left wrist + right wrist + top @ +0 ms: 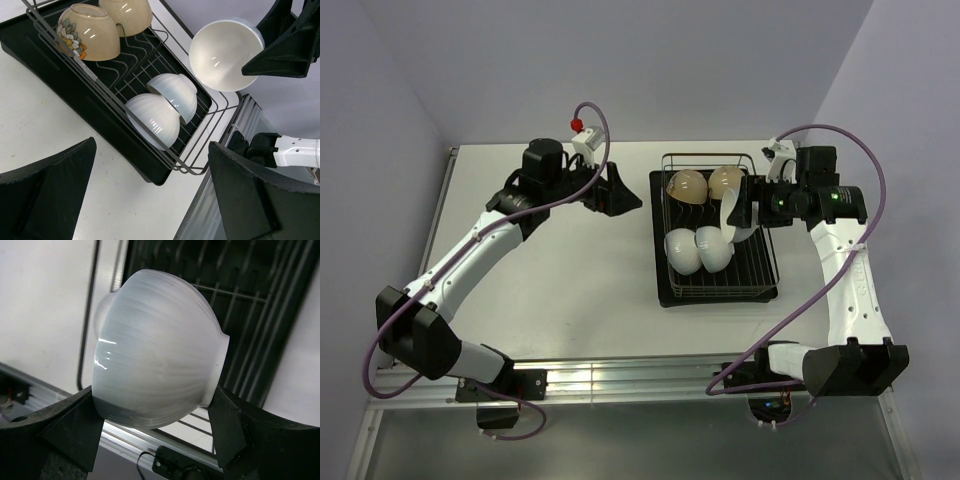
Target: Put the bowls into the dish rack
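The dish rack (pixel 720 296) stands right of the table's middle. Two tan bowls (pixel 687 185) lean at its far end, and two white bowls (pixel 682 250) lie side by side nearer me. My right gripper (pixel 752 212) is shut on another white bowl (pixel 733 215), held on edge above the rack's right half. In the right wrist view that bowl (pixel 160 355) fills the space between both fingers (pixel 240 425), over the rack's wires (pixel 270 300). My left gripper (pixel 625 195) hangs open and empty just left of the rack. Its view shows the rack (pixel 75 100) and the held bowl (pixel 225 55).
A metal rail (pixel 620 375) runs along the table's near edge by both arm bases. Walls close in the table at the back and on both sides. The right arm's lower link (pixel 295 150) shows beyond the rack in the left wrist view.
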`<move>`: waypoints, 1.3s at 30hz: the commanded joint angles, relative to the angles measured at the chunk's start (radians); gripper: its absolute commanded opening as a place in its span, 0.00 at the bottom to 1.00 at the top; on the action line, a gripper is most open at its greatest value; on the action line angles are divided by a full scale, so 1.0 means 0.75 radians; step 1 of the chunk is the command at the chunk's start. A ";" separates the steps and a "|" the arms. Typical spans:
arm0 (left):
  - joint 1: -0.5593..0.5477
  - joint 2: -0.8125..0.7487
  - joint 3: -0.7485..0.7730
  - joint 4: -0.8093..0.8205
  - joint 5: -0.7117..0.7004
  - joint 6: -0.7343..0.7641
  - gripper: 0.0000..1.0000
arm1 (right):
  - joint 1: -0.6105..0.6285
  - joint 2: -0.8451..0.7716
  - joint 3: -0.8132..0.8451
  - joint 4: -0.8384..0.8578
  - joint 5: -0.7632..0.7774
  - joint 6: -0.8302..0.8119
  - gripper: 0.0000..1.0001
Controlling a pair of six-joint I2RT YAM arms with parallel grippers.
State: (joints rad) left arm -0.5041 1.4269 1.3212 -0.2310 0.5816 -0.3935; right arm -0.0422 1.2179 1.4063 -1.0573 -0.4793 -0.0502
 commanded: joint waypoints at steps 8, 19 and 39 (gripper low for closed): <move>0.024 -0.070 -0.021 0.009 -0.004 0.017 0.99 | 0.050 0.029 0.031 0.015 0.299 -0.021 0.00; 0.038 -0.062 -0.001 -0.015 -0.013 0.001 1.00 | 0.185 0.051 -0.063 0.062 0.561 -0.019 0.00; 0.042 -0.080 -0.027 -0.017 -0.006 0.015 0.99 | 0.248 0.108 -0.214 0.174 0.696 -0.046 0.00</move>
State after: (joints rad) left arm -0.4767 1.4128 1.3045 -0.2565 0.5777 -0.3939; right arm 0.1352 1.3029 1.2427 -1.0027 0.0120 -0.0700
